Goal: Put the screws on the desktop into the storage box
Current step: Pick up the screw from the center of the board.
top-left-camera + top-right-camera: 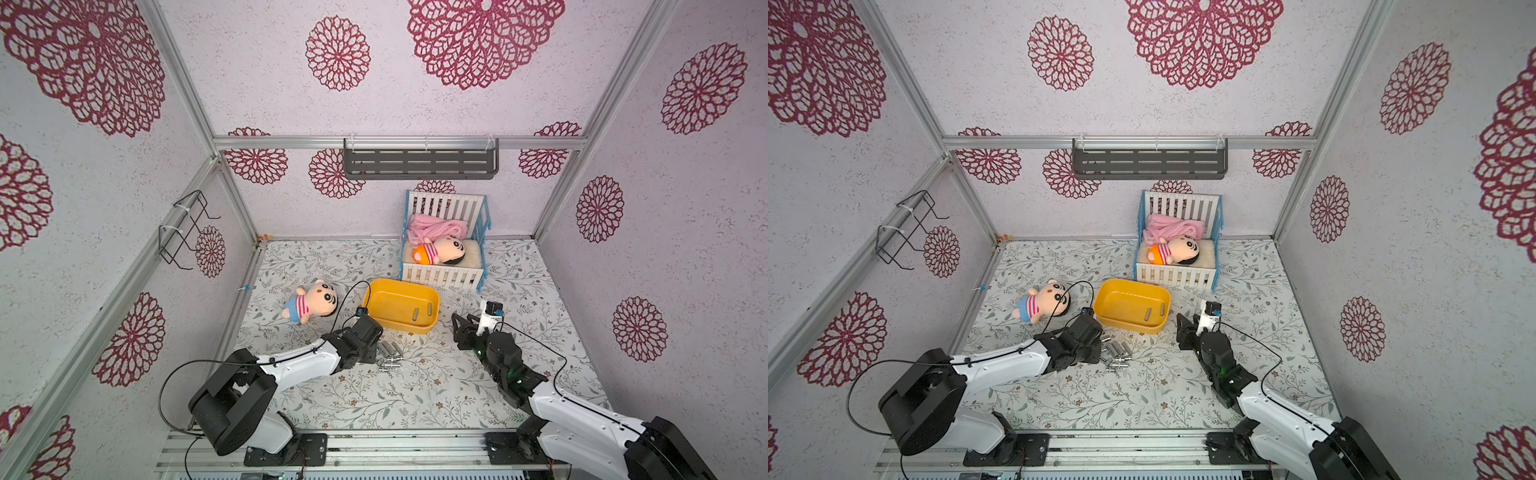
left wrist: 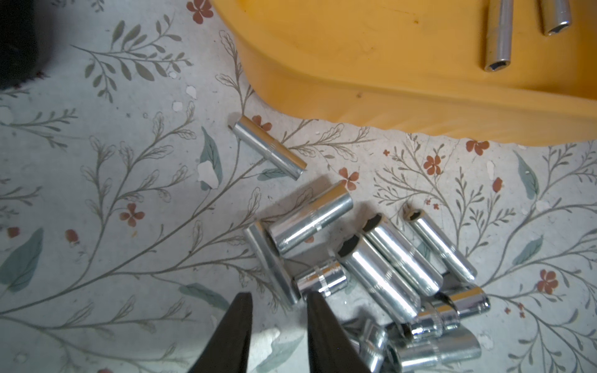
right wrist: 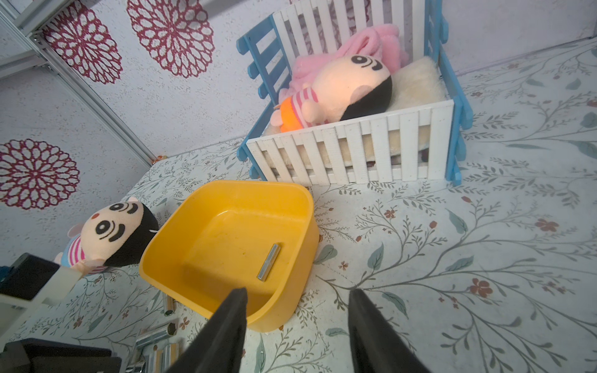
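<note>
Left claw (image 2: 279, 300) is down near the surface (image 1: 415, 395), fingers narrowly spread and pinching nothing, tips at the edge of the screws (image 2: 378, 274), which are heaped just in front of the storage box (image 1: 399, 325). 1 loose screw (image 2: 268, 151) lies between heap and box wall, and 2 boxed screws (image 1: 415, 314) lie inside. Right claw (image 3: 297, 303) is spread wide and empty, beside the box's far end; a plush doll (image 1: 309, 301) lies near the box, and the toy crib (image 1: 442, 276) just behind it has a 2nd doll (image 1: 440, 251) inside.

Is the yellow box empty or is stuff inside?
Not empty: two shiny silver metal cylinders lie inside the shallow yellow plastic tub.
</note>
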`<action>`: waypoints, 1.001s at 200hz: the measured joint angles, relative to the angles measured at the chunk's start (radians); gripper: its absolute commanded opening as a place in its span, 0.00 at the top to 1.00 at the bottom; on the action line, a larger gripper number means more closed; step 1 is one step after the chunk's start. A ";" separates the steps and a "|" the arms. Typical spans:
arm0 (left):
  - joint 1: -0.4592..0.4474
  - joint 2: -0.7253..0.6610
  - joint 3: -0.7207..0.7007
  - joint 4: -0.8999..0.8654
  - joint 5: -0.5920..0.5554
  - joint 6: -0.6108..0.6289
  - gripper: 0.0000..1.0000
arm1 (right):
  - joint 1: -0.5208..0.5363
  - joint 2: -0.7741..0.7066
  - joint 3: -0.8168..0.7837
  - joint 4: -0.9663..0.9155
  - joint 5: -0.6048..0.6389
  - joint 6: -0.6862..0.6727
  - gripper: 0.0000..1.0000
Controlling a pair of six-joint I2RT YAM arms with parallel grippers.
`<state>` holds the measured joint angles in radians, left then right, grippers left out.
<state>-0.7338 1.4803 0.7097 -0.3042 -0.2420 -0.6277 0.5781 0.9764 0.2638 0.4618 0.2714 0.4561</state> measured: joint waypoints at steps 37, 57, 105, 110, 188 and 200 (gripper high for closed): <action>0.024 0.021 0.008 0.004 0.006 0.007 0.69 | 0.000 0.007 0.000 -0.001 -0.007 0.000 0.45; 0.027 0.034 0.008 0.004 0.013 0.009 0.70 | 0.000 0.008 0.000 -0.001 -0.007 0.000 0.45; 0.027 0.047 0.009 0.003 0.026 0.014 0.70 | 0.000 0.008 0.000 -0.001 -0.007 0.000 0.45; 0.027 0.049 0.010 0.004 0.027 0.014 0.70 | 0.000 0.008 0.000 -0.001 -0.007 0.000 0.45; 0.028 0.079 0.029 0.001 0.025 0.018 0.73 | 0.000 0.019 0.015 -0.008 -0.008 0.000 0.45; 0.028 0.082 0.030 -0.002 0.021 0.018 0.72 | 0.000 0.019 0.015 -0.008 -0.008 0.000 0.45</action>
<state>-0.7059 1.5623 0.7399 -0.3058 -0.2211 -0.6098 0.5781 0.9951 0.2790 0.4541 0.2630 0.4561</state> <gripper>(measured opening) 0.274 0.553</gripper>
